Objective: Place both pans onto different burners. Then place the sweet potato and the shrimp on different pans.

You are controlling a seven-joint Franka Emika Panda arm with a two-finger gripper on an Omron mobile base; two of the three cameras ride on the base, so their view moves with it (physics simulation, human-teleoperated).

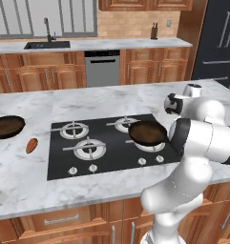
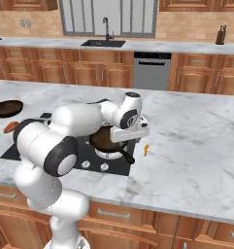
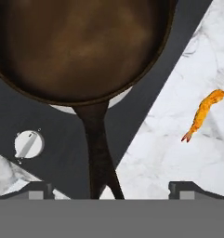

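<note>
From the left base view, one pan (image 1: 147, 132) is sitting on the front right burner (image 1: 151, 144) of the cooktop (image 1: 107, 159), the other pan (image 1: 6, 126) is lying on the counter (image 1: 30, 171) at far left, and the sweet potato (image 1: 31, 145) is lying just in front of it. From the right, the gripper (image 2: 129, 137) is hovering over the near pan's handle (image 2: 126, 155), with the shrimp (image 2: 146, 149) lying on the marble beside it. In the hand view, the fingertips (image 3: 39, 189) are standing wide apart, straddling the handle without touching it and holding nothing.
</note>
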